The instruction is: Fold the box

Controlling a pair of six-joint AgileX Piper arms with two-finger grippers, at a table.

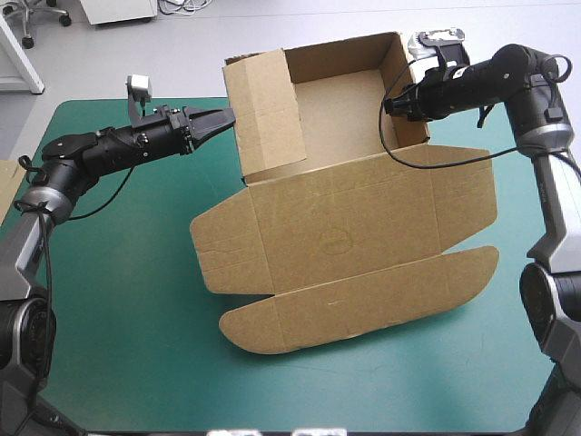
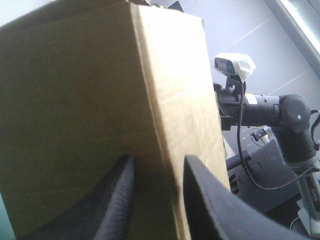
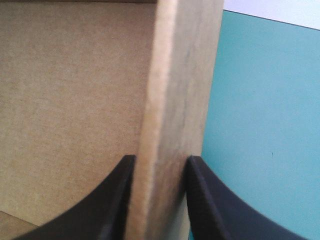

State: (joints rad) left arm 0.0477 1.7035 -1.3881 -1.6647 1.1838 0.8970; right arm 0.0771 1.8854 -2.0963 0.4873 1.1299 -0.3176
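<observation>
The brown cardboard box (image 1: 363, 218), a cut sheet partly set up, sits near the middle of the teal-green table cover (image 1: 136, 300). Its tray stands toward the far edge with walls raised. The lid lies flat on the near side and ends in a long rounded flap (image 1: 363, 309).

A faint oval mark (image 1: 336, 241) is pressed into the lid panel, too weak to read as a label or a word. In the left wrist view, small pale lettering on the right arm (image 2: 270, 107) cannot be read either.

The left gripper (image 1: 225, 116) reaches in from the left and is clamped on the tray's left wall about midway along it. From its own camera, the two black fingers (image 2: 120, 200) stand close together either side of a fold in the board (image 2: 75, 100), which fills most of the scene and hides the tray's inside.

The right gripper (image 1: 392, 106) is clenched on the tray's right wall. Its wrist view shows the wall's edge (image 3: 175, 100) pinched between the fingers (image 3: 215, 210), with the tray's inner face (image 3: 65, 100) on one side and bare cover (image 3: 265, 125) on the other. In the high view a fingertip shows inside the tray, in front of the wall.

An edge of more brown board (image 1: 9, 170) shows at the table's left edge, cut off by the frame.
</observation>
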